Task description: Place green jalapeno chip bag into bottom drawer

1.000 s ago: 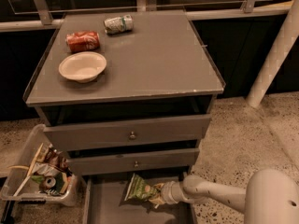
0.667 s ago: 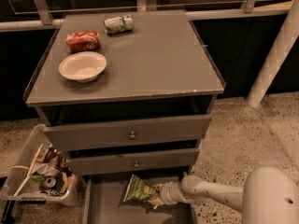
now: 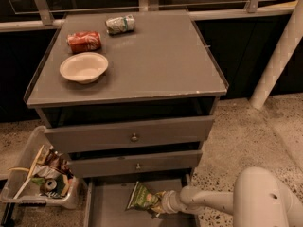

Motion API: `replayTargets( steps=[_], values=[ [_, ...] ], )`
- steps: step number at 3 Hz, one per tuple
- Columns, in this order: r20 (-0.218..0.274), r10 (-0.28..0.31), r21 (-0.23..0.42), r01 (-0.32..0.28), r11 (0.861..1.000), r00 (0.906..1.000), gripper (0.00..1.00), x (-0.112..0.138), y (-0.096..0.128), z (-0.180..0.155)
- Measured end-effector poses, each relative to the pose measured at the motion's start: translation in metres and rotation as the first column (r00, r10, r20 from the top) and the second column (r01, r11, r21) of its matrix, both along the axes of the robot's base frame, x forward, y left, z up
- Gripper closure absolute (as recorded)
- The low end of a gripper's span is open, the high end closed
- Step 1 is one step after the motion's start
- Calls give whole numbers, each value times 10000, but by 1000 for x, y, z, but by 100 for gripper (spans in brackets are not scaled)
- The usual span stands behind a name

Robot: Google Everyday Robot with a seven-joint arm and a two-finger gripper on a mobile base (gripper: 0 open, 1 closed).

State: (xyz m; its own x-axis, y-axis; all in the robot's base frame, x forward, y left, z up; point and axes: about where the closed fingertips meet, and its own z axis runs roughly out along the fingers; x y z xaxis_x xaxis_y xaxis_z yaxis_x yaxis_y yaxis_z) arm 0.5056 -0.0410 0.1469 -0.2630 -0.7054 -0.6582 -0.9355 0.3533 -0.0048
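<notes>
Placing step. Gripper [image 3: 161, 204] reaches in low from the right, jaws clenched on the right edge of the chip bag [image 3: 141, 196]. The bag hangs over the floor of the open bottom drawer [image 3: 107, 206], tilted; cannot tell if it touches. Next, I judge: lower a touch, release, and pull back clear of the drawer front. Bowl [image 3: 83, 66] and cans on the worktop [image 3: 161, 56] play no part.

We see an office-like corner: speckled terrazzo floor [image 3: 246, 126], grey three-drawer cabinet [image 3: 128, 136], glass-panelled metal railing [image 3: 40, 4]; the gripper [image 3: 162, 203] sits low over the grey bottom drawer [image 3: 109, 208].
</notes>
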Motion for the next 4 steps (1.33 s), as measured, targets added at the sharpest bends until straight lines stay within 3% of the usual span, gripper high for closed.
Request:
replayTargets(
  steps=[1,4],
  values=[
    [53,-65,-32,65,10000,10000,82,1,-1,-1],
    [52,-64,-31,64,10000,10000,13,1,0,-1]
  ],
)
